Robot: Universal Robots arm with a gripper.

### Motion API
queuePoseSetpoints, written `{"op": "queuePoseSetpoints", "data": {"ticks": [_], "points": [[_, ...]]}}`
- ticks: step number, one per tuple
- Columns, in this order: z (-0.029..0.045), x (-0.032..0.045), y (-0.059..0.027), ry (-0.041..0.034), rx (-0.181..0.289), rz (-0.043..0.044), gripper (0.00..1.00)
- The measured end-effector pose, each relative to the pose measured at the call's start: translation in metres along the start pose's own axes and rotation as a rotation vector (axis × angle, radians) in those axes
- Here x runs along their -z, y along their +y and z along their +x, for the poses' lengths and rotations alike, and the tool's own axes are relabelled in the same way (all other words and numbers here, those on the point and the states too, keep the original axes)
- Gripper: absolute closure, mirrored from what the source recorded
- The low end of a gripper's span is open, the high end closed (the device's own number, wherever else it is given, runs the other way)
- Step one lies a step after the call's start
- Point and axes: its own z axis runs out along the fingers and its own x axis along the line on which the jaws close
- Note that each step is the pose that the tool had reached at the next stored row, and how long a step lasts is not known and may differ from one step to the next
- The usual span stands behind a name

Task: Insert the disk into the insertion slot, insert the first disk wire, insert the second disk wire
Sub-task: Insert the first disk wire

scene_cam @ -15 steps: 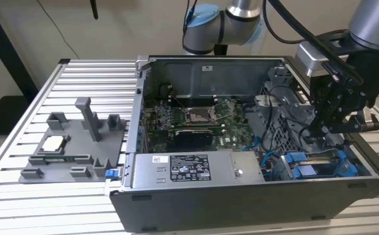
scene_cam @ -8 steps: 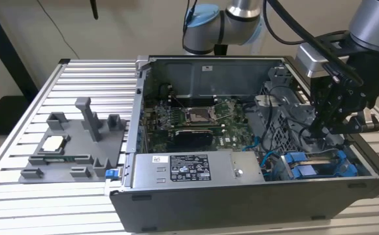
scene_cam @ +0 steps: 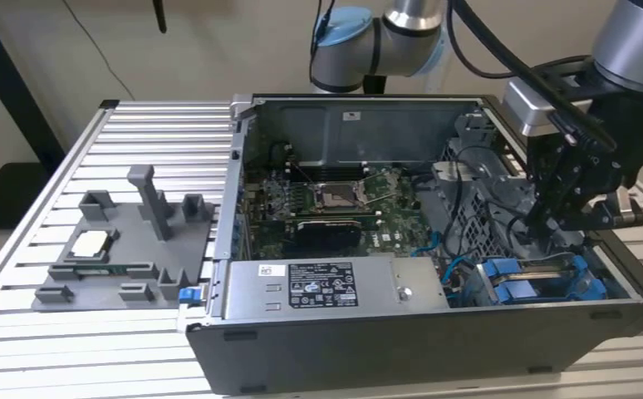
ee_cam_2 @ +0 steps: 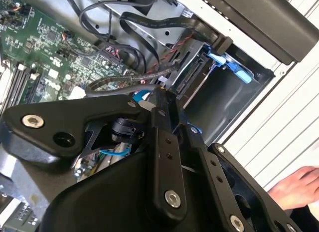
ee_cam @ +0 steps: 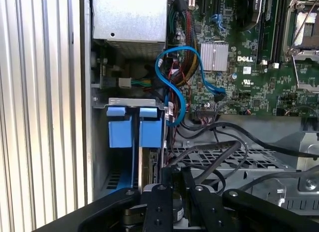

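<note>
Gripper (scene_cam: 566, 218) is hanging inside the open computer case (scene_cam: 410, 349), at the exterior view's right. It is nearly closed, but whether it is clasping anything cannot be told, as its black links are crowding both wrist views. Directly ahead of it and close by, the disk (ee_cam: 148, 164) is sitting on edge in the insertion slot (ee_cam: 129, 101), its visible edge running straight away toward the blue tabs. A blue cable (ee_cam: 172, 87) is looping just beside the slot's mouth, toward the motherboard (ee_cam: 249, 67).

On the tabletop (scene_cam: 66, 357) the fixture tray (scene_cam: 133, 245) lies at the exterior view's left of the computer case (scene_cam: 410, 357), which holds the power-supply box (scene_cam: 321, 287) before the motherboard (scene_cam: 333, 199) and the insertion slot (scene_cam: 543, 283) further right.
</note>
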Motion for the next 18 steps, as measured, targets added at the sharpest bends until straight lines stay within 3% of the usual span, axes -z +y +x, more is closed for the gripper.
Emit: {"op": "queuePoseSetpoints", "data": {"ticks": [8, 14, 18], "points": [[0.0021, -0.0046, -0.002, 0.0003, 0.0, -0.0011, 0.81], [0.0073, -0.0075, -0.0073, 0.0001, -0.002, -0.0189, 0.81], [0.0116, -0.0083, -0.0083, 0.0005, -0.007, -0.0201, 0.81]]}}
